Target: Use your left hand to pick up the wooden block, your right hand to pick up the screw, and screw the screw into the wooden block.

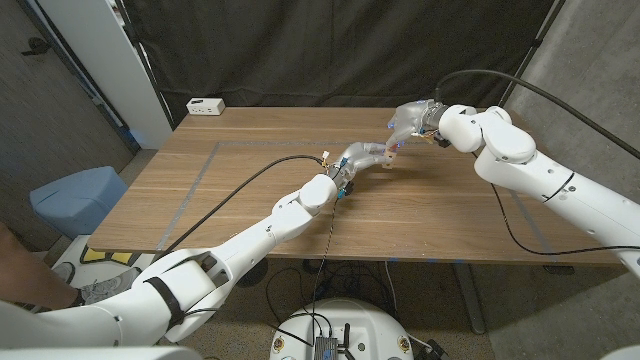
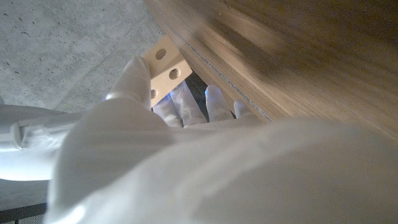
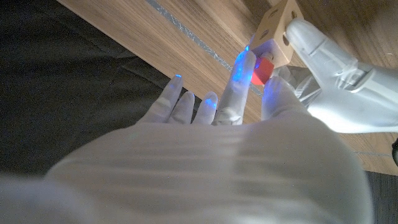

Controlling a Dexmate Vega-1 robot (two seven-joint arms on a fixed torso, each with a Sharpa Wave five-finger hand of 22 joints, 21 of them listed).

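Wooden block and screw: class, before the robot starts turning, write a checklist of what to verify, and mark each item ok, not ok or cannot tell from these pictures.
1. Left hand holds the wooden block: ok, gripped clear of the table.
2. Right hand holds the screw: ok, its red head is pinched between fingertips.
3. Screw brought up to the block: ok, it sits right beside a block face.
4. Screw tip seated in a hole: cannot tell, the fingers hide it.
5. Screw square to the block face: cannot tell.
6. Free holes visible on the block: ok, seen in the left wrist view.
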